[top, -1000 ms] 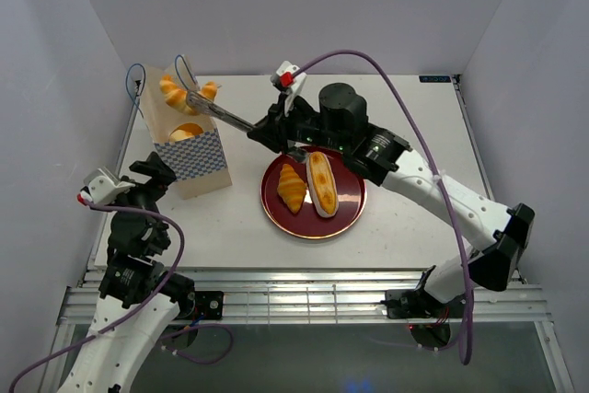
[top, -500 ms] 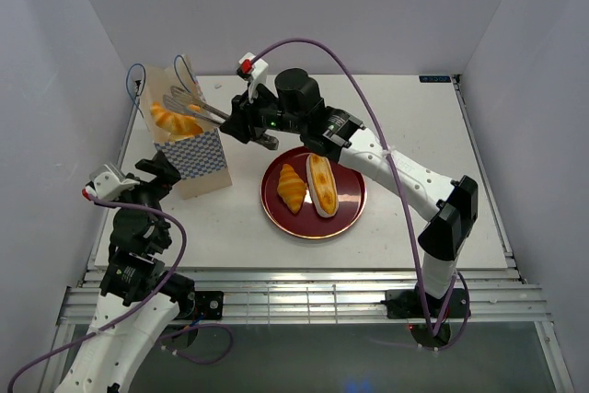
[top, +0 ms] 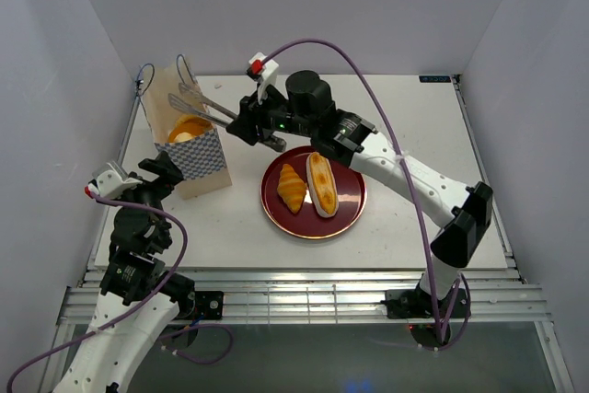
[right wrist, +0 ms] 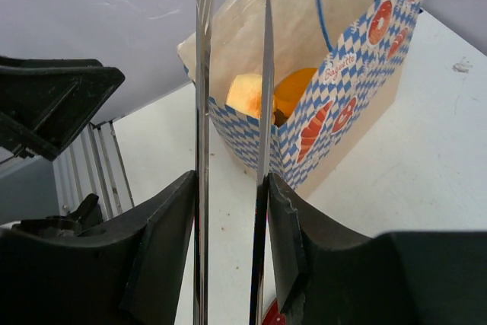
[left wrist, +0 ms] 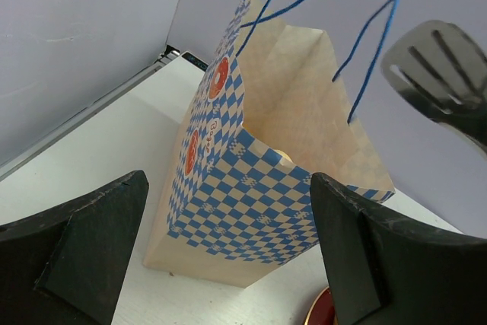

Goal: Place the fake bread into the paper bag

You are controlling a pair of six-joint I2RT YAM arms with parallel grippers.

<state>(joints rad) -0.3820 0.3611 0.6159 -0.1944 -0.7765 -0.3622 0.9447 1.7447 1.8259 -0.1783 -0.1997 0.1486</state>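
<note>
The paper bag [top: 190, 152] stands upright at the table's left, its top open, with golden-brown fake bread [top: 190, 128] inside. It shows in the left wrist view [left wrist: 259, 188] and the right wrist view [right wrist: 338, 74], where bread [right wrist: 283, 90] lies inside. A croissant [top: 292, 187] and an oblong roll [top: 322, 183] lie on the dark red plate [top: 313, 228]. My right gripper [top: 247, 126] [right wrist: 228, 180] is part open on metal tongs [top: 197, 102] [right wrist: 202, 97], whose empty tips are spread above the bag's mouth. My left gripper [top: 162, 172] [left wrist: 228, 180] is open just in front of the bag.
The tongs' slotted head [left wrist: 440, 74] hangs above the bag's right side. The bag's blue cord handles [top: 140, 77] stick up. White walls close in the table on the left, back and right.
The tongs carried a croissant over the bag, dipped it into the mouth, and are now empty and spread; the croissant is inside. The right arm has drawn back slightly.
</note>
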